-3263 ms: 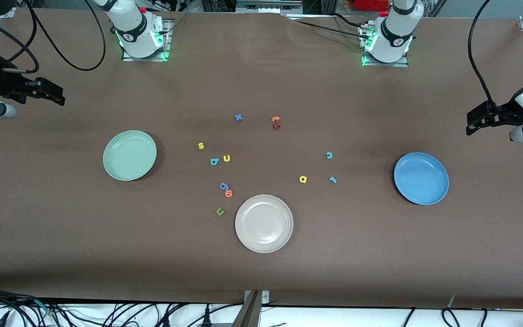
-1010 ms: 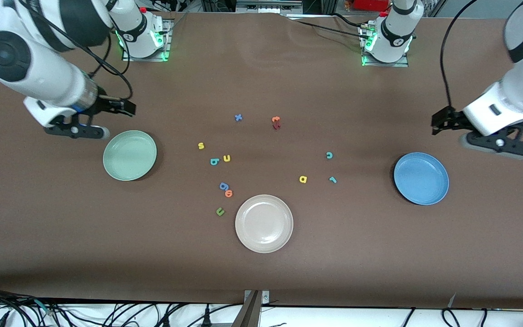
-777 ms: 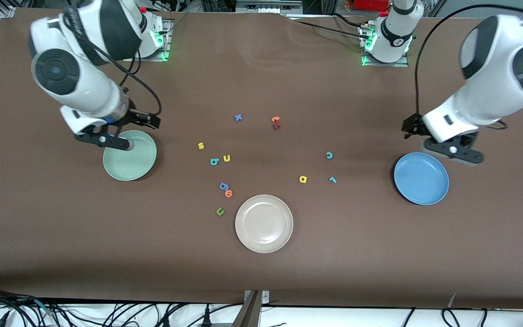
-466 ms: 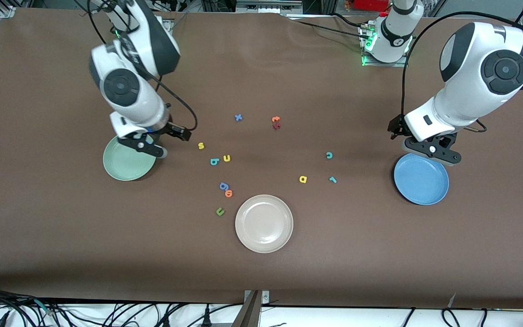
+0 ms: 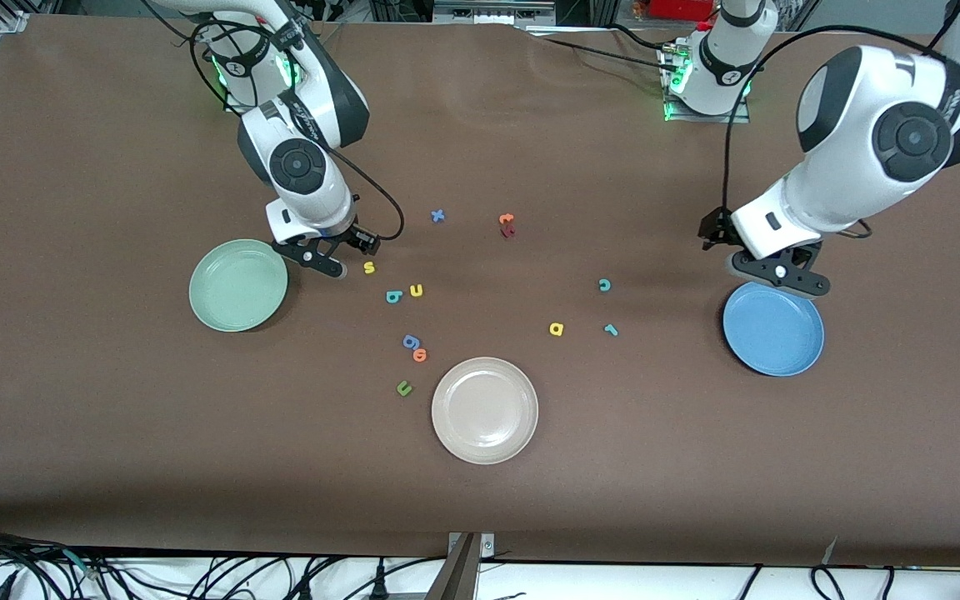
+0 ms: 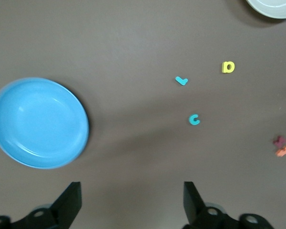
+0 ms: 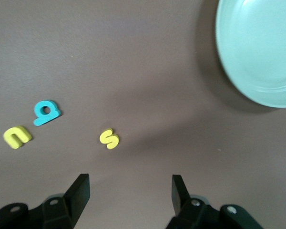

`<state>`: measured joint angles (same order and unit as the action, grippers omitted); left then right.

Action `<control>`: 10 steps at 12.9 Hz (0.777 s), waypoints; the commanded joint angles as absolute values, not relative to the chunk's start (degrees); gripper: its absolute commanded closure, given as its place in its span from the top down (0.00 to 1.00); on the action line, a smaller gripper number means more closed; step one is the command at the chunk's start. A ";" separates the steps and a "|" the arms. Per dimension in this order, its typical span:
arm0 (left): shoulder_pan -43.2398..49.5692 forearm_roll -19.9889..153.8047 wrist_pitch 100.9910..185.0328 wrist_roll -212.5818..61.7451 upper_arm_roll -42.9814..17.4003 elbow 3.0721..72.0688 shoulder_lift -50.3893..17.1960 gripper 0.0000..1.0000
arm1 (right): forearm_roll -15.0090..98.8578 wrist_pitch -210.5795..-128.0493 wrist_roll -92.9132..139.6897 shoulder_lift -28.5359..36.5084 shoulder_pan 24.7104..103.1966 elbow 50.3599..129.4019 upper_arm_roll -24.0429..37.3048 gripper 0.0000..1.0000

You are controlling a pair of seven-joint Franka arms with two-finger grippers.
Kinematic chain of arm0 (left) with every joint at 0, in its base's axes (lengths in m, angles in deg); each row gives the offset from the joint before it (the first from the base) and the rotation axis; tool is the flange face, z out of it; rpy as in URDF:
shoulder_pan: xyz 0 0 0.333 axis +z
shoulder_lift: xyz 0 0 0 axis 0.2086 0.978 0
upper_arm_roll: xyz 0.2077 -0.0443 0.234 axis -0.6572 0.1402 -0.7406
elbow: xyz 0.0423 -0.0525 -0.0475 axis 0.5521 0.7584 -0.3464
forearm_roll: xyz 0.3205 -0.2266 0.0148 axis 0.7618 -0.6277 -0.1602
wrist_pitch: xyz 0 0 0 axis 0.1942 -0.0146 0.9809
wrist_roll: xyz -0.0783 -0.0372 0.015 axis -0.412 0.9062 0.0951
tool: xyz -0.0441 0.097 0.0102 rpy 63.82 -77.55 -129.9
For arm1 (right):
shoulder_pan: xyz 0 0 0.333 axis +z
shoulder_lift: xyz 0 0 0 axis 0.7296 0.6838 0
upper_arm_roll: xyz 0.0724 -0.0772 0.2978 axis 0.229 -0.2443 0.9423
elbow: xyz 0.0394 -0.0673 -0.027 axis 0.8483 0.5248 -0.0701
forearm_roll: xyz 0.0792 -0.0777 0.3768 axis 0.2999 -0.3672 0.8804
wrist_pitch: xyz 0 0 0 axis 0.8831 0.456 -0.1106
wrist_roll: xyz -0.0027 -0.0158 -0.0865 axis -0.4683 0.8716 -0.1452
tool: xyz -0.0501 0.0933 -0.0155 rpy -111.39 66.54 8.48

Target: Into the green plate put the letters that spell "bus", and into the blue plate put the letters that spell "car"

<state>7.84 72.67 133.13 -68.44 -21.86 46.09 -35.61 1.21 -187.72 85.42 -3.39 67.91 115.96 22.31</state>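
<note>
beside the round, rimmed green plate (image 5: pixel 238 285), the right pincer (image 7: pixel 129 193) hangs spread above the curvy yellow foam "s" (image 5: pixel 369 267).

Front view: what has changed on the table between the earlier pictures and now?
Both arms swung in from the table's ends. The right gripper now hovers open beside the yellow "s"; the left gripper hovers open by the blue plate. Nothing was grasped. All letters and the green plate kept their places.

brown table (image 5: pixel 697 467), cables (image 5: pixel 222 575) (tangled) below
</note>
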 commanded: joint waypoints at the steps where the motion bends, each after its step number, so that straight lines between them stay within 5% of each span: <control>1: 4.40 71.24 136.57 -81.13 -21.80 47.54 -34.13 1.00 | 0.07 -195.70 87.31 -2.71 68.48 120.41 22.01 0.70; 7: -0.26 71.24 157.74 -86.45 -21.71 61.77 -34.31 1.00 | -2.38 -202.23 88.54 2.23 70.06 119.53 21.49 0.56; 10: -3.33 71.42 161.46 -94.94 -21.80 62.67 -31.07 1.00 | -3.27 -204.85 88.54 2.85 69.97 119.35 20.87 0.50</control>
